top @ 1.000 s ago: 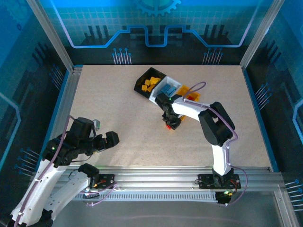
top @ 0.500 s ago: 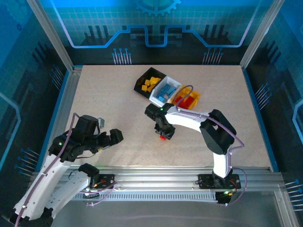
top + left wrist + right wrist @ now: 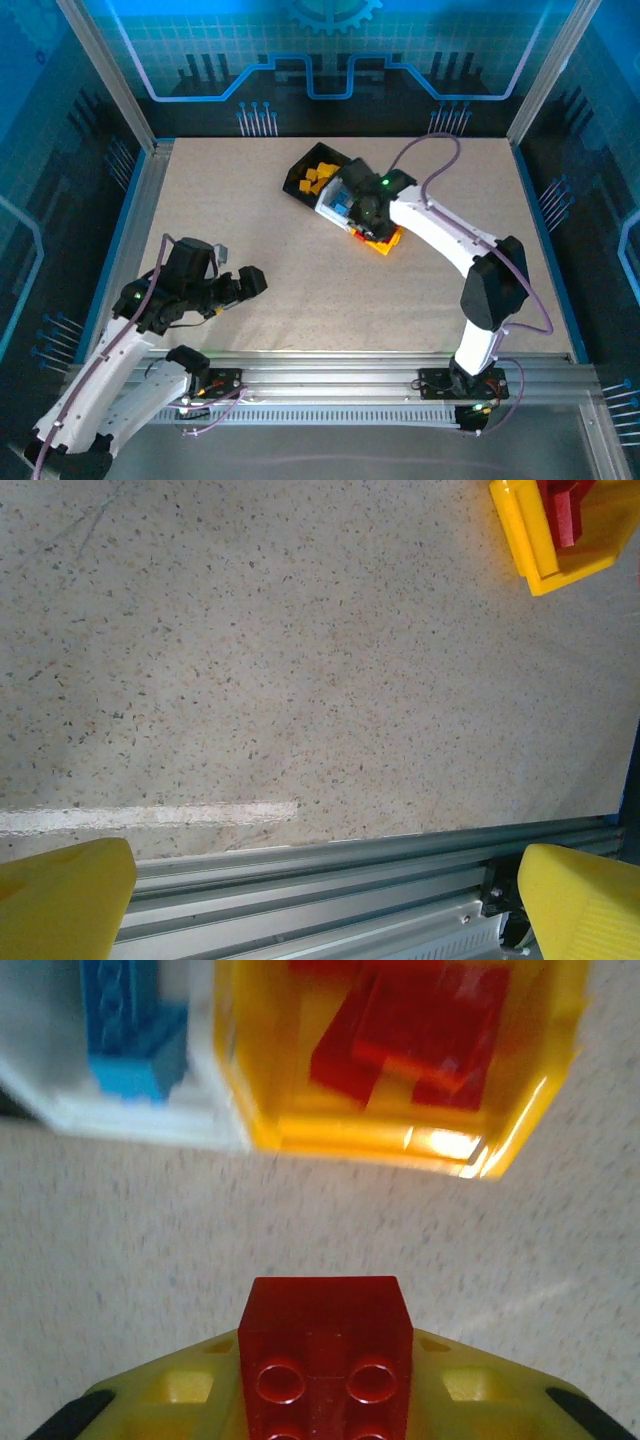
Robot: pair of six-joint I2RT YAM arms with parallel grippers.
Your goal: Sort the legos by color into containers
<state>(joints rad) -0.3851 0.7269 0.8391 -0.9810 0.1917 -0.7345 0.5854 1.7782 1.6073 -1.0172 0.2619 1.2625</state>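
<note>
Right tool [image 3: 325, 1405] clamped on red lego [image 3: 325, 1345], above table [image 3: 140, 1250] just short of yellow bin [image 3: 350, 1137] holding red legos [image 3: 420, 1030]. Blue legos [image 3: 130, 1030] in white bin [image 3: 130, 1120], yellow legos [image 3: 320, 176] in black bin [image 3: 297, 184]. Left tool [image 3: 320, 900] spread wide, empty, over table near front rail [image 3: 350, 865].

Both arms are showing the same build. The left arm [image 3: 100, 385] and the right arm [image 3: 432, 228] are wearing smooth white shells on their long links, and the joints between these links are appearing as rounded black housings. A thin purple cable [image 3: 415, 146] is looping beside the right arm, and a second purple cable [image 3: 160, 245] is running along the left one. A small green light [image 3: 383, 182] is glowing on the right arm's black wrist part. The black base [image 3: 460, 385] is sitting at the near edge of the worktop. The left gripper's fingers [image 3: 60, 895] are showing bright yellow with rounded corners. The right gripper's fingers [image 3: 180, 1390] are yellow too, with black patches at the outer ends.
</note>
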